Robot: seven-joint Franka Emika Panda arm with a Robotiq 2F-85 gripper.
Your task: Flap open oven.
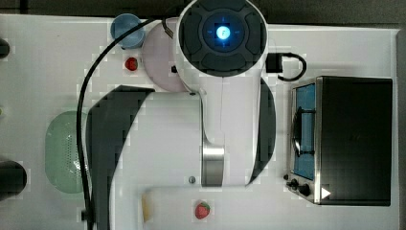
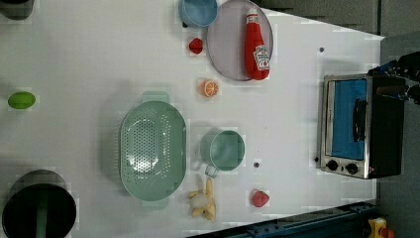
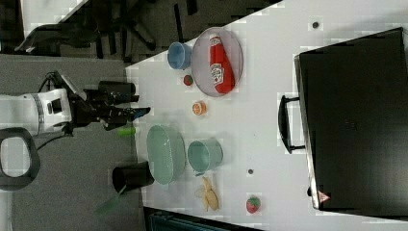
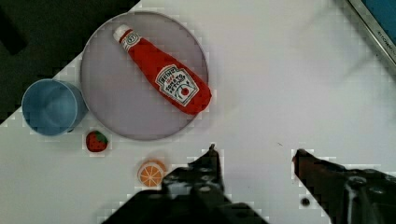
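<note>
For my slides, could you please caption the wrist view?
Open gripper above the white table, ketchup bottle lying on a plate.

Black boxy oven (image 1: 356, 139) at the top view's right, door shut, blue-tinted glass, bar handle, dark knobs on silver front.

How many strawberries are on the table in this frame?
2. One strawberry lies beside the blue cup and the grey plate. The other strawberry lies near the table edge, past the banana. Others could be hidden under the arm in the top view.
</note>
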